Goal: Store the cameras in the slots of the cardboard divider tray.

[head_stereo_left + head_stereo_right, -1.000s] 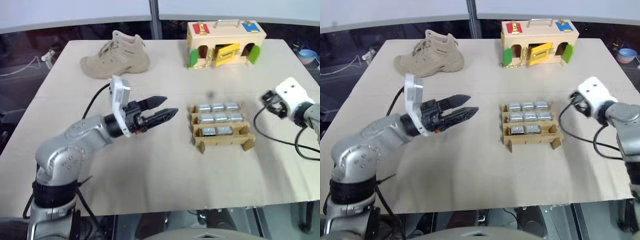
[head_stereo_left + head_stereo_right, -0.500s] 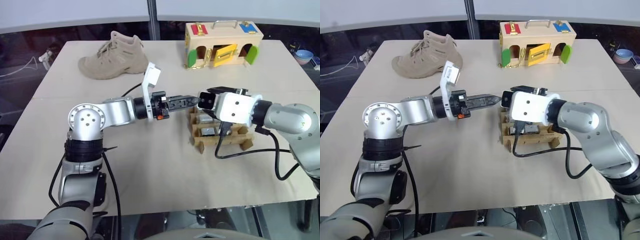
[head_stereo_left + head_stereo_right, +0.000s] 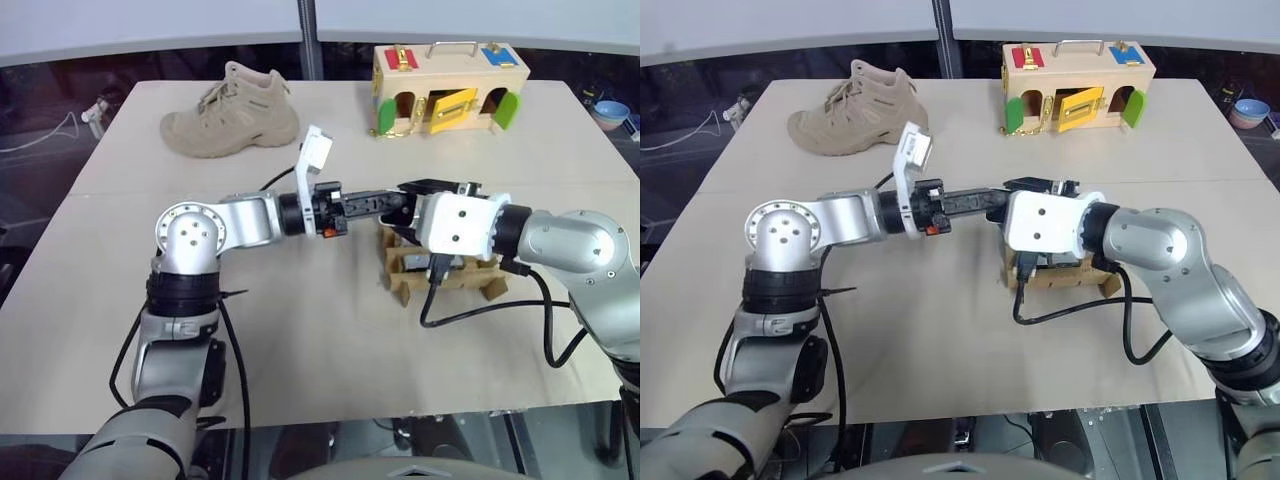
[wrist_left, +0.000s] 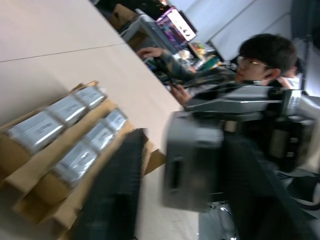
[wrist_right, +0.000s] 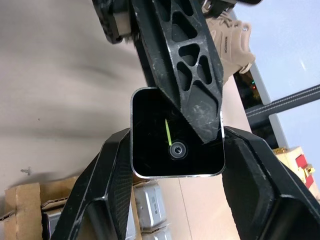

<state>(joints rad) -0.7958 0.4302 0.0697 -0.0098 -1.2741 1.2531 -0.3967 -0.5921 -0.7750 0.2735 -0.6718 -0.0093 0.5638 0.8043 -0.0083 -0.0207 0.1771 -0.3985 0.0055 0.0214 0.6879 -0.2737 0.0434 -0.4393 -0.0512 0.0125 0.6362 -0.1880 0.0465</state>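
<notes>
- Pale wooden counter [image 3: 300,330] on a dark floor. A tan shoe [image 3: 230,110] and a wooden box with coloured doors [image 3: 450,75] sit at the far side, well beyond the cardboard divider tray [image 3: 470,280].
- Head views: the left claw [image 3: 385,203] reaches in level from the tray's left. The right claw [image 3: 415,192] meets it tip to tip, just above the tray's far-left corner. The right wrist housing hides most of the tray.
- Left wrist view: six stored cameras [image 4: 60,112] show in the tray's rows, silver tops up. A silver block sits between this claw's dark fingers, above the counter just beside the tray. A seated person [image 4: 260,60] is in the background, well beyond the tray.
- Right wrist view: the ninth camera [image 5: 155,145], black lens face toward the viewer, is pinched by its sides between the right claw's two fingers. One finger of the left claw lies across the face's upper corner. The left claw is pressed together, apparently gripping the same camera front to back. More cameras in the tray show below.
- Judgement: this is a claw-to-claw handover above the tray, with one slot left to fill.
- To do it well: confirm the left pinch is square on the block before the right fingers spread. Withdraw the right claw straight back, clear of the tray. Then lower the camera upright into the empty slot without nudging its neighbours.
</notes>
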